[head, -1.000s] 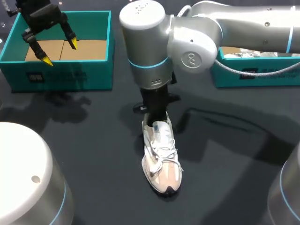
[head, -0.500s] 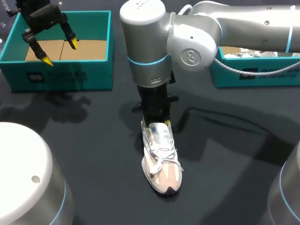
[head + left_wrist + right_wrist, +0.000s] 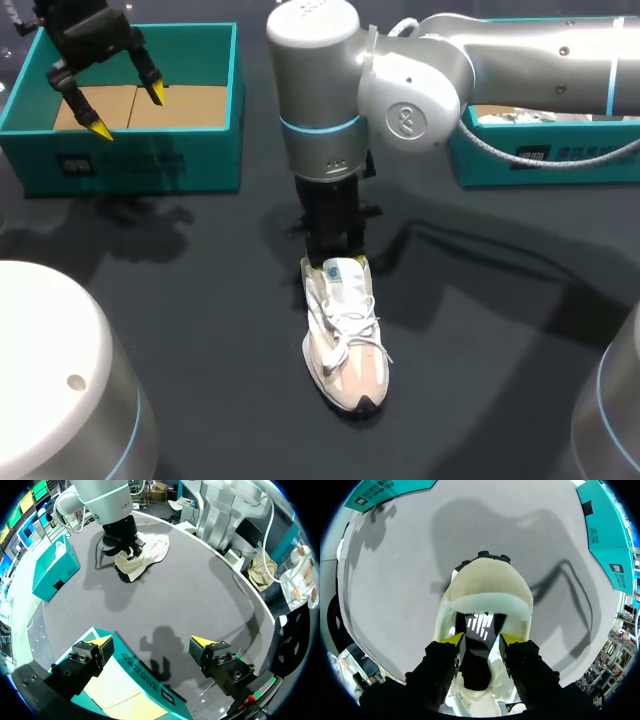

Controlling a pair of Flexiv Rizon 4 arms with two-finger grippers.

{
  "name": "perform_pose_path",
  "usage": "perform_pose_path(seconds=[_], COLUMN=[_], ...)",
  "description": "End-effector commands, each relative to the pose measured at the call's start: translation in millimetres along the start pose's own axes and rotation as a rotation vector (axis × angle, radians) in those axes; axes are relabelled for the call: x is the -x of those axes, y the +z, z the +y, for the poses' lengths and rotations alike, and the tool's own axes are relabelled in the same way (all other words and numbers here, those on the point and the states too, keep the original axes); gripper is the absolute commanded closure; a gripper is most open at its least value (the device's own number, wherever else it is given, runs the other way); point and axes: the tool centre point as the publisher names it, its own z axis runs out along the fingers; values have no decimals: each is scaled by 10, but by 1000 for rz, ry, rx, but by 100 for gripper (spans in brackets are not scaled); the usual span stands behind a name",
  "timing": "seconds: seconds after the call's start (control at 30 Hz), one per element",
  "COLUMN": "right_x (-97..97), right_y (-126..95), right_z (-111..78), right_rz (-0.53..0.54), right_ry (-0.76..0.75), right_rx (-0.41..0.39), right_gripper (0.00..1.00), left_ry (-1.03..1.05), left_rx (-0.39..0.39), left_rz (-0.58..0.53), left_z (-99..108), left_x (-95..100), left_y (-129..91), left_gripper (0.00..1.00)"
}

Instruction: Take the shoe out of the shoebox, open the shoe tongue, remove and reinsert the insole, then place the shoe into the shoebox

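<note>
The dark table [image 3: 500,330] fills the head view, and the right arm [image 3: 420,90] comes in from the upper right and bends straight down at the centre, so that its tool drops vertically into the work. At the upper left sits a teal shoebox [image 3: 130,160], lidless and bare down to its cardboard floor, probably left open to take the footwear back. A second teal box [image 3: 560,160] at the upper right holds something pale and crumpled. The shoe [image 3: 348,350] is out on the table at the centre, upright on its sole with the toe toward the bottom of the frame, which leaves its mouth facing up for access. The left gripper [image 3: 128,112] hangs over the shoebox at the upper left with its fingers spread wide and nothing in them, seemingly parked clear of the work. The right gripper [image 3: 481,640] stands in the shoe's mouth, its fingers a little apart with nothing visibly clamped. The tongue [image 3: 346,278] stands in its usual place above the laces, with the dark insole [image 3: 479,625] showing just ahead of the yellow tips, so spreading the mouth and tongue open looks like the step in hand.
</note>
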Motion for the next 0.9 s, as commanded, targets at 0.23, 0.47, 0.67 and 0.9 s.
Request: perform_pose_path(seconds=[0.23,0.47,0.67,0.9], right_x=[-37,-41,-22,-3], right_y=[-29,-55,-50,-78], right_z=[-20,-48,-71,-128], right_rz=[-11,-4,2,-6], right_ry=[-12,-18,-14,25], right_rx=[-15,-28,-40,-16], right_gripper=[36,4,0,0], left_ry=[0,0,0,0], left_rx=[1,1,1,1], left_rz=[2,2,2,2], left_z=[1,1,1,1], left_x=[2,2,2,2], left_y=[-5,-5,-5,-5], left_gripper=[0,0,0,0])
